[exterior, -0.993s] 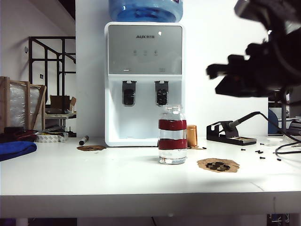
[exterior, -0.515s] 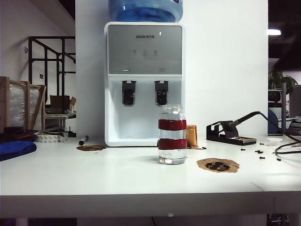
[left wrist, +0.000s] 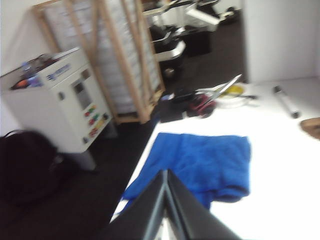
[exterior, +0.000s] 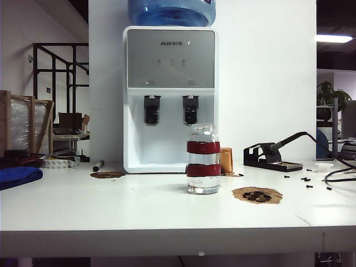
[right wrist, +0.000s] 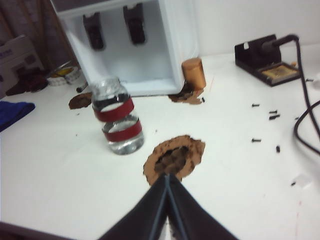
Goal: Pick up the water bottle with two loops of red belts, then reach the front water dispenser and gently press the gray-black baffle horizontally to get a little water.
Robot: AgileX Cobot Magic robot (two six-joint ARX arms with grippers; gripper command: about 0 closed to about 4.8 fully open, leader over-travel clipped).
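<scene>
The water bottle [exterior: 203,161] is a clear glass jar with two red bands. It stands upright on the white table in front of the water dispenser [exterior: 171,55], a little to the right of its middle. The gray-black baffle [exterior: 191,111] is the right-hand paddle in the dispenser's recess. Neither arm shows in the exterior view. My right gripper [right wrist: 167,176] is shut and empty, held above the table short of the bottle [right wrist: 117,122], with the baffle [right wrist: 134,24] beyond. My left gripper [left wrist: 166,172] is shut and empty over a blue cloth [left wrist: 200,160].
A copper cylinder [exterior: 226,160] stands just right of the dispenser. A brown patch [exterior: 257,195] lies right of the bottle. A soldering stand [exterior: 272,156], black cable [right wrist: 305,115] and small screws are at the right; a marker [exterior: 99,165] and the blue cloth [exterior: 19,177] at the left.
The right arm, seen at the upper right of the exterior view a second ago, has left that view. The bottle has not moved.
</scene>
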